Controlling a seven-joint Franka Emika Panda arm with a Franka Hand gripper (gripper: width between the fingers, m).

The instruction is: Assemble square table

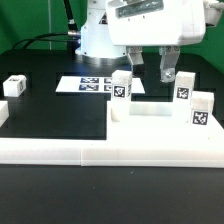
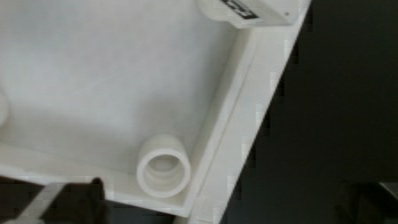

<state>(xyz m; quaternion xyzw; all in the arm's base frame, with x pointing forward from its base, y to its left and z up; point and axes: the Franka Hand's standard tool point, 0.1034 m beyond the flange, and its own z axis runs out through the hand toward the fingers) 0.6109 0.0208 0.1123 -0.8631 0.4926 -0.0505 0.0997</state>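
Note:
The white square tabletop [image 1: 160,124] lies against the front rail. Its raised rim and one round corner hole [image 2: 166,166] fill the wrist view. One tagged leg [image 1: 122,87] stands at its far corner on the exterior view's left. Two more legs [image 1: 184,91] [image 1: 200,110] stand at its right side. Another leg [image 1: 15,85] sits far left on the black table. One tagged leg [image 2: 251,8] shows at the wrist view's edge. My gripper [image 1: 152,68] hovers over the tabletop's front part, open and empty, and shows in the wrist view [image 2: 222,205] over the corner with the hole.
The long white border rail [image 1: 100,152] runs along the front. The marker board [image 1: 93,83] lies flat behind the tabletop, before the robot base [image 1: 95,35]. A white block [image 1: 3,112] is cut off at the exterior view's left edge.

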